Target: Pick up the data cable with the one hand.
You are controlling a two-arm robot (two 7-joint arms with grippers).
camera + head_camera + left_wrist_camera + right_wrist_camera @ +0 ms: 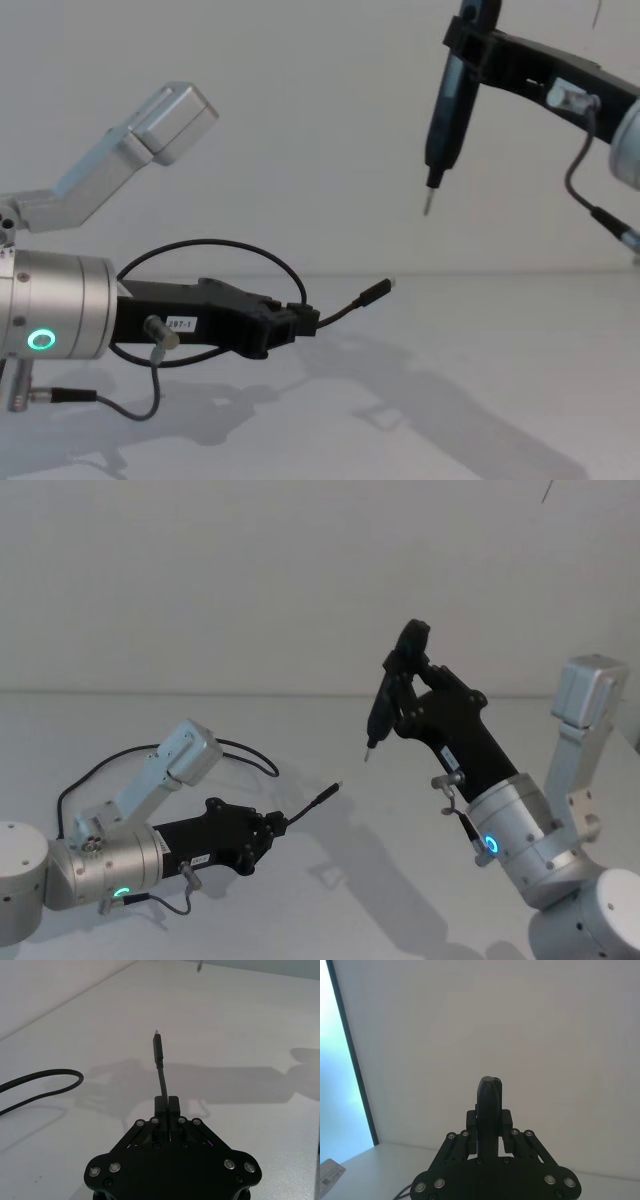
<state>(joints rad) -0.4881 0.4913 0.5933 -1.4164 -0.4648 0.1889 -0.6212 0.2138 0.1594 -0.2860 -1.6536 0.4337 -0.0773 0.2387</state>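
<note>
The left gripper (pixel 274 823) is pinching the bendy, light-looking cable (pixel 312 802) just behind its plug (pixel 329 790); the right gripper (pixel 399 687), up high, is clamping a tool (pixel 378 720).

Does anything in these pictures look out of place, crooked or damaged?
Nothing stands out. The left gripper is shut on the data cable just behind its plug, which points straight ahead, unbent; the rest loops loosely behind. The right gripper holds a dark pen-shaped tool, tip down, raised above the table.
</note>
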